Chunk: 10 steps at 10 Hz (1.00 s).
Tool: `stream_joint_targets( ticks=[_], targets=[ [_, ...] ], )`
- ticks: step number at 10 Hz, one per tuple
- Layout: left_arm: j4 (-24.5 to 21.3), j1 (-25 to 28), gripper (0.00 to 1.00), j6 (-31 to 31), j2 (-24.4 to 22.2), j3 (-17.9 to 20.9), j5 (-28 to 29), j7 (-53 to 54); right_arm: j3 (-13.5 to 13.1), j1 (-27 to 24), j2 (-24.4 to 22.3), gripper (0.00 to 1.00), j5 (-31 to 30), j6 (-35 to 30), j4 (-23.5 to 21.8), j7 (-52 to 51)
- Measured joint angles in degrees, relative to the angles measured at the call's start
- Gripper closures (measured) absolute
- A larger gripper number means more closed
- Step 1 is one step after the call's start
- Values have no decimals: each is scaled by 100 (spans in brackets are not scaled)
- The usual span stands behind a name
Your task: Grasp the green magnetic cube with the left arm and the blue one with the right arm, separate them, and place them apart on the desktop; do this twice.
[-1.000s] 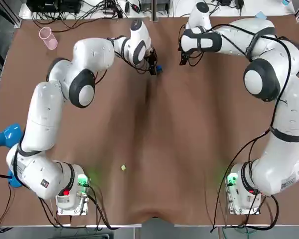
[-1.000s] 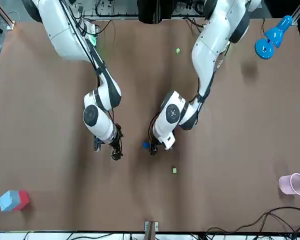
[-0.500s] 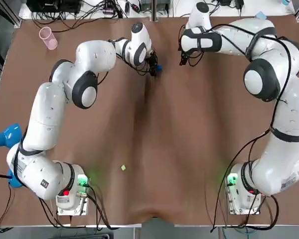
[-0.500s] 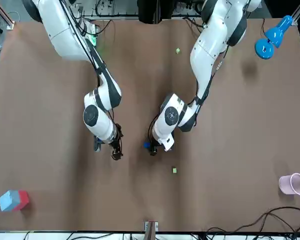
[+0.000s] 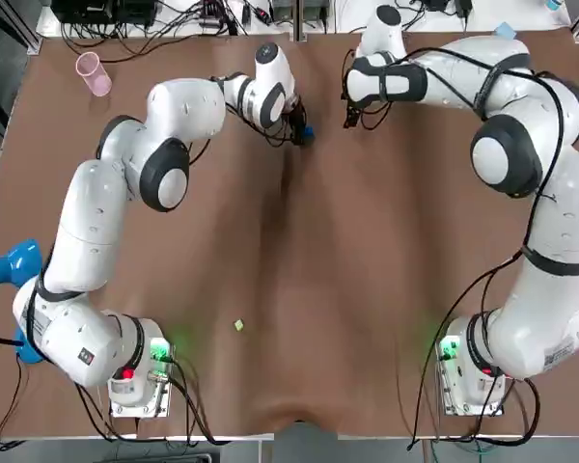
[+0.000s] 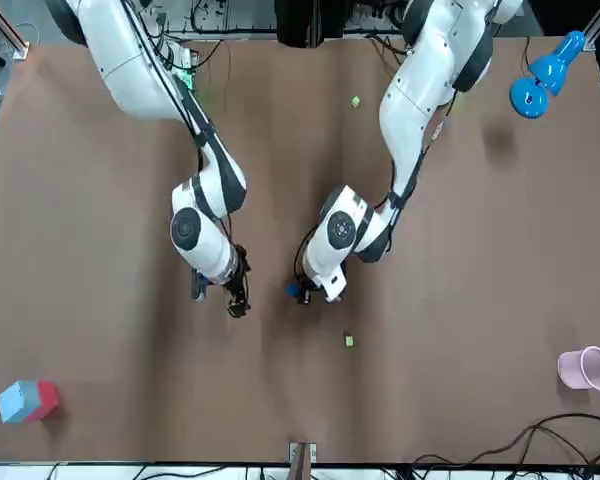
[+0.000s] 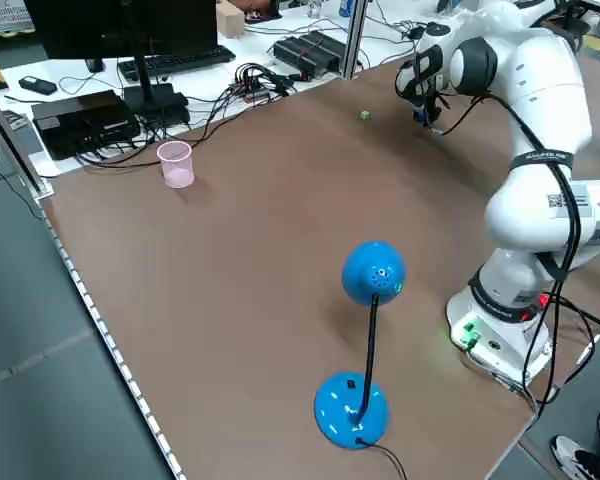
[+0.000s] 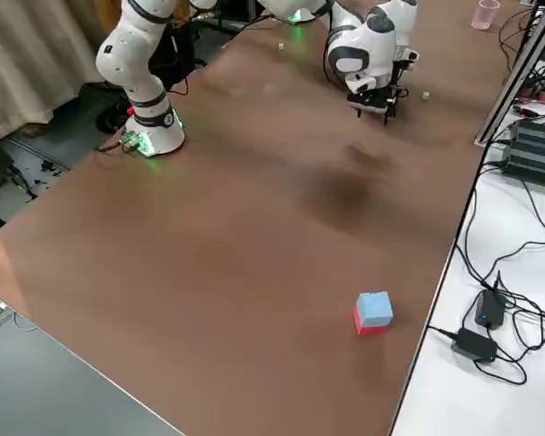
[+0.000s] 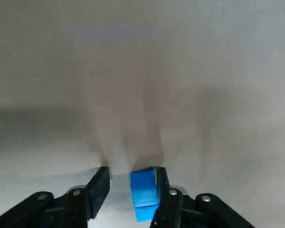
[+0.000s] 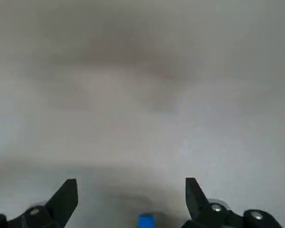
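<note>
Checking the left gripper (image 9: 131,178) first: down on the table (image 5: 367,289) at its far side, jaws open, straddling the 1 blue cube (image 9: 143,192). Sits flat on the tabletop, pressed against 1 finger (image 9: 167,199) with a clear gap to the other, so not clamped. Right gripper (image 10: 130,187) near it, also low over the table, jaws spread wide, gripping nothing.

Around them, counting 2 small green cubes. First green cube (image 6: 349,341) lying near the left gripper, a bit farther out from the robot and apart from the blue one; from overhead, hidden under the left arm's wrist. Second green cube (image 6: 356,101) well apart, back toward the arm bases. Neither touching a gripper.

Rest of the clutter, 1 of each: pink cup (image 5: 94,73) upright at the far left corner, blue desk lamp (image 7: 373,272) at the left edge, red-and-blue block (image 6: 25,400) off at the far right corner. All well away from the 2 grippers, so not blocking either. Cables and black boxes past the far edge, off the brown top.
</note>
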Motion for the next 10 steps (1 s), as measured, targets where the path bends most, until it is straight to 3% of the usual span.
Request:
stream_joint_targets(
  ticks=[2, 4, 10],
  targets=[
    [0, -5, 60, -14, -1, -4, 0, 6, 13, 253, 1, 0, 145, 0, 94, 204],
    [3, -11, 75, -14, -5, -7, 0, 7, 7, 302, 7, 0, 175, 0, 98, 270],
    [135, 24, 76, 10, -29, 36, 0, 8, 13, 621, 236, 4, 493, 44, 111, 573]
  ],
)
